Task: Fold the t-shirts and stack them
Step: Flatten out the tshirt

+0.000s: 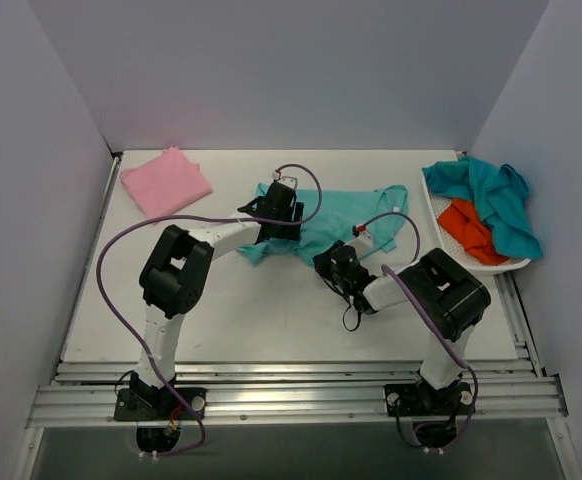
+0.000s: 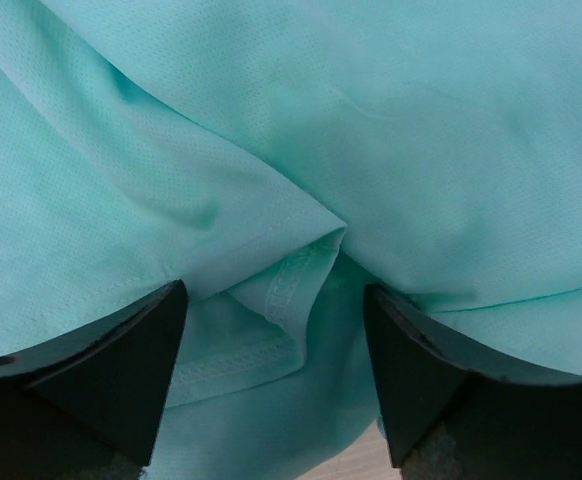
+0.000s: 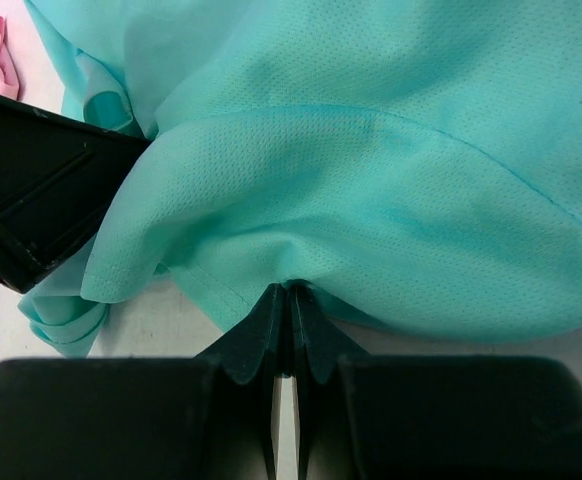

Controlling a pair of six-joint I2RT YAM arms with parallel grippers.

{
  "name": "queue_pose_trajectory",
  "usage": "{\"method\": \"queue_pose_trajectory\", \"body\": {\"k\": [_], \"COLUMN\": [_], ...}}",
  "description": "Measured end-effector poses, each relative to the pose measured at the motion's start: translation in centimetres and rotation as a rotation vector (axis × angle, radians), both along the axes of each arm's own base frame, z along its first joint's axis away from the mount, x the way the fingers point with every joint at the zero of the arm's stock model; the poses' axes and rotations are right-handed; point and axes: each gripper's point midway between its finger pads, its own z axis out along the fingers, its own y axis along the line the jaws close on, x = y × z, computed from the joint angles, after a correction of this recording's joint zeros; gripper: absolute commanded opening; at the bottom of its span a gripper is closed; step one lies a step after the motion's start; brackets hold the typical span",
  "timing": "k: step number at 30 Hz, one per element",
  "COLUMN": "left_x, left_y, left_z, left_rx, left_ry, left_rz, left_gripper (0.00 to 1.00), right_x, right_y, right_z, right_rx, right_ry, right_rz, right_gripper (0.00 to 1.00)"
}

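Both on sea-green tee [image 1: 363, 208]: left hand [image 2: 276, 335] open, right hand [image 3: 291, 302] pinching; pink tee [image 1: 166, 182] apart.

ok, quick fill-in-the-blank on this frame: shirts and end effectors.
1. The right end effector is ____ on the hem of the sea-green t-shirt.
2. The left end effector hangs over that shirt with its jaws ____.
3. The pink t-shirt lies at the far ____ corner of the table.
4. The white basket holds a teal t-shirt and an ____ one.
Missing: shut; open; left; orange.
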Motion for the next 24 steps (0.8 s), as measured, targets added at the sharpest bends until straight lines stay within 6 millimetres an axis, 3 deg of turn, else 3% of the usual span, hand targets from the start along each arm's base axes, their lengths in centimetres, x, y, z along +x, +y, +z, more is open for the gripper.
{"method": "queue_pose_trajectory", "body": {"k": [5,13,16,24], "left_x": [0.2,0.6,0.5,0.5], "left_y": [0.4,1.0,1.2,1.5], "left_z": [-0.4,-0.3,-0.1,1.9], "left_rx": [0.012,0.027,0.03,0.009], "left_ry": [-0.004,-0.022,-0.026,-0.06], "left_rz": [0.027,0.067,0.074,0.1], "left_gripper": [0.64,0.55,0.47,0.28], "right_x": [0.3,0.7,0.8,1.1], "right_y": [0.0,0.3,0.4,0.8], "right_z": [0.0,0.0,0.0,0.0], "right_rx": [0.009,0.019,0.024,0.036], "right_ry": [-0.008,-0.019,-0.023,-0.029], "right_rz": [-0.004,-0.003,0.0,0.006], "right_gripper": [0.0,0.0,0.0,0.0]}}
